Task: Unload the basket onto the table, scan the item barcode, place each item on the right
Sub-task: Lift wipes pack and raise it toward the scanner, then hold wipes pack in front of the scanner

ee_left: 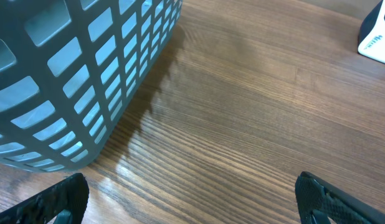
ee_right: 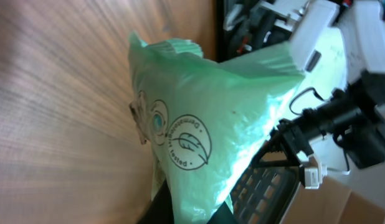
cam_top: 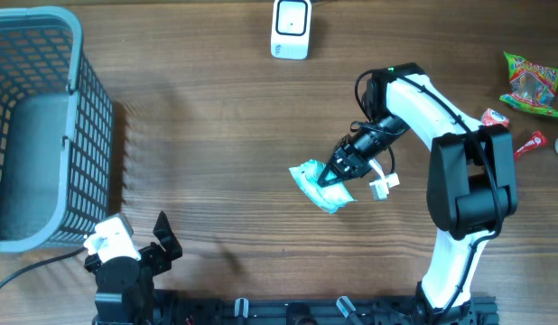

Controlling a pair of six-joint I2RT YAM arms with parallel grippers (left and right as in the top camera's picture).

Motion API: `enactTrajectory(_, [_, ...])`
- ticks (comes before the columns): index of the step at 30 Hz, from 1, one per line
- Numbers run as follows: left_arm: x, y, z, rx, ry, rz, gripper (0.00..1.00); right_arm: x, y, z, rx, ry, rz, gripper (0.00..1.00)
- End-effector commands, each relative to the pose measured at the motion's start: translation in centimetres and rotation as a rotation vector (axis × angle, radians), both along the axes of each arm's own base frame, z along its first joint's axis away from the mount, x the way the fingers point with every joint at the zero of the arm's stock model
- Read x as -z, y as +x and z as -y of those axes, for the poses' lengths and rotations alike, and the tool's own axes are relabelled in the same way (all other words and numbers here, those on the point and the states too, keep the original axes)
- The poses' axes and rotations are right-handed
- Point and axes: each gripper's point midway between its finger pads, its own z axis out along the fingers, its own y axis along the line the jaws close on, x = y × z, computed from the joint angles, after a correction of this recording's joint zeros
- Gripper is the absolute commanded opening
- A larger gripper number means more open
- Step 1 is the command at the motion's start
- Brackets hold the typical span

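At seven o'clock on the table (cam_top: 216, 135), the left fingers (cam_top: 164, 236) gape empty beside the grey basket (cam_top: 94, 144); mid-table, the right fingers (cam_top: 340, 165) clench a pale green packet (cam_top: 317, 188), the white barcode scanner (cam_top: 291, 29) well apart at its twelve o'clock.

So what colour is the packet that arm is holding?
Pale green packet, with darker green leaf logos; right wrist view shows it best.

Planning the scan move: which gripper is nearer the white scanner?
Right. The right gripper, shut on the green packet, is mid-table below the white scanner; the left gripper, open, sits farther off beside the basket.
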Motion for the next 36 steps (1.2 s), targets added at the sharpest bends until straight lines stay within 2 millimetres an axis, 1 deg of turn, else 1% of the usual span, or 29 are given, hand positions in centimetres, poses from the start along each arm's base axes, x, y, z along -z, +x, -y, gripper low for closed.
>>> enactTrajectory(1, [0.0, 0.0, -0.2, -0.015, 0.001, 0.003, 1.00, 0.9, 1.6, -0.6, -0.115, 0.175, 0.276, 0.04])
enactTrajectory(2, [0.0, 0.0, -0.2, -0.015, 0.001, 0.003, 1.00, 1.0, 2.2, -0.8, -0.180, 0.259, 0.418, 0.04])
enactTrajectory(3, [0.0, 0.0, -0.2, -0.015, 0.001, 0.002, 1.00, 0.8, 2.8, -1.3, -0.220, 0.348, 0.540, 0.04])
enactTrajectory(5, [0.0, 0.0, -0.2, -0.015, 0.001, 0.002, 1.00, -0.4, 3.2, -2.3, -0.241, 0.492, 0.675, 0.04])
enactTrajectory(9, [0.0, 0.0, -0.2, -0.015, 0.001, 0.002, 1.00, -2.9, 2.5, -4.0, -0.288, 0.693, 0.842, 0.04])
enactTrajectory(11, [0.0, 0.0, -0.2, -0.015, 0.001, 0.002, 1.00, -3.8, 2.3, -4.6, -0.310, 0.736, 0.886, 0.04])
enactTrajectory(14, [0.0, 0.0, -0.2, -0.015, 0.001, 0.002, 1.00, -5.2, 2.7, -5.8, -0.363, 0.806, 1.006, 0.04])
enactTrajectory(15, [0.0, 0.0, -0.2, -0.015, 0.001, 0.003, 1.00, -5.7, 3.4, -6.1, -0.394, 0.815, 1.065, 0.04])
enactTrajectory(17, [0.0, 0.0, -0.2, -0.015, 0.001, 0.002, 1.00, -6.5, 5.4, -6.7, -0.459, 0.817, 1.202, 0.04])
enactTrajectory(20, [0.0, 0.0, -0.2, -0.015, 0.001, 0.003, 1.00, -7.8, 8.9, -7.4, -0.552, 0.776, 1.405, 0.04])
enactTrajectory(22, [0.0, 0.0, -0.2, -0.015, 0.001, 0.002, 1.00, -8.5, 12.3, -7.8, -0.630, 0.695, 1.578, 0.04])
enactTrajectory(23, [0.0, 0.0, -0.2, -0.015, 0.001, 0.003, 1.00, -9.1, 14.5, -8.1, -0.666, 0.638, 1.687, 0.04])
enactTrajectory(26, [0.0, 0.0, -0.2, -0.015, 0.001, 0.002, 1.00, -10.2, 19.3, -8.5, -0.687, 0.480, 1.879, 0.04])
enactTrajectory(29, [0.0, 0.0, -0.2, -0.015, 0.001, 0.002, 1.00, -10.6, 22.7, -8.1, -0.658, 0.328, 1.960, 0.04])
enactTrajectory(33, [0.0, 0.0, -0.2, -0.015, 0.001, 0.002, 1.00, -10.5, 26.2, -7.5, -0.634, 0.159, 2.035, 0.05])
enactTrajectory(34, [0.0, 0.0, -0.2, -0.015, 0.001, 0.002, 1.00, -10.1, 27.3, -7.4, -0.622, 0.112, 2.054, 0.05])
enactTrajectory(36, [0.0, 0.0, -0.2, -0.015, 0.001, 0.002, 1.00, -9.6, 28.9, -7.4, -0.598, 0.062, 2.085, 0.05])
